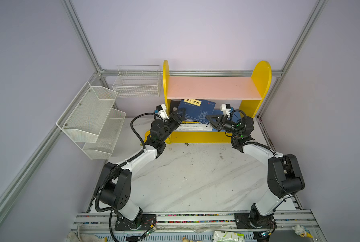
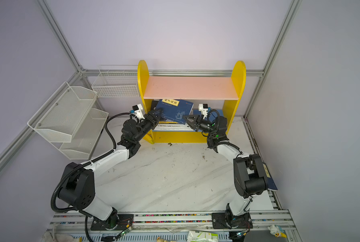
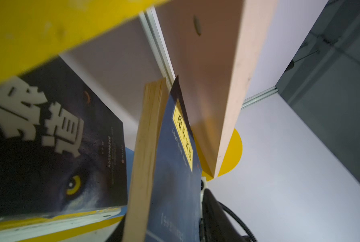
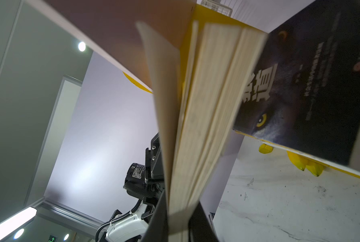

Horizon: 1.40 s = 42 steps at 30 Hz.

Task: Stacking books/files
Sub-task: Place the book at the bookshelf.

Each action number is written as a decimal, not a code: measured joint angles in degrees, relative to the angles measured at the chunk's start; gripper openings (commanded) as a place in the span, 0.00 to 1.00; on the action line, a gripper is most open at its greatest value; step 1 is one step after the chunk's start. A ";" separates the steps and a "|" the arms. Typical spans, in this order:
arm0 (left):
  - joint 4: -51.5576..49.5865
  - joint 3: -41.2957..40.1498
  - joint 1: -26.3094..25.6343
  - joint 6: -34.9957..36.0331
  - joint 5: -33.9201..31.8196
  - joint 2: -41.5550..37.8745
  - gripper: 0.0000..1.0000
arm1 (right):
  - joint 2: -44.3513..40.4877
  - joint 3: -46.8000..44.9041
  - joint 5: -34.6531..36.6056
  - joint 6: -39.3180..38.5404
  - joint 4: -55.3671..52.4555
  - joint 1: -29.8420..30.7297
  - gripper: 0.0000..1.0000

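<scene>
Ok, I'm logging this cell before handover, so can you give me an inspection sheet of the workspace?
Surface: white marble table, marked with dark specks.
Job's things: navy book tilted inside the yellow shelf, over the stacked books; wolf-eyed book beneath it.
Clutter: bananas by the shelf foot.
Grippers: right gripper shut on the navy book; left gripper at its other edge, grip unclear.
Cables: black cable looping off the left arm.
Surroundings: mesh rack, wire basket.

The white book spine (image 2: 168, 126) reads "CHOKLADFABRIKEN"; the yellow label (image 2: 170, 102) on the navy book (image 2: 181, 111) bears "孙子兵法".
</scene>
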 measured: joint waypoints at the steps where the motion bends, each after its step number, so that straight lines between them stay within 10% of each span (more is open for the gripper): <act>1: 0.44 0.00 0.00 -0.39 0.02 0.35 0.18 | 0.44 0.22 -0.02 0.15 -0.02 0.00 0.18; 10: 3.89 0.00 -0.20 -3.32 -3.08 1.44 0.00 | 1.44 -1.44 5.92 0.42 1.18 0.33 0.39; 23: 6.88 0.00 -0.31 -4.44 -11.91 4.31 0.00 | 0.74 -2.99 16.79 -3.61 -0.85 5.18 0.44; 37: 7.69 -0.13 -0.90 -4.76 -15.04 4.33 0.00 | 6.10 2.34 20.06 -4.35 -1.07 5.73 0.18; 42: 7.58 -0.13 -0.87 -4.81 -16.26 4.33 0.15 | 6.36 4.46 19.85 -5.33 -2.51 5.81 0.09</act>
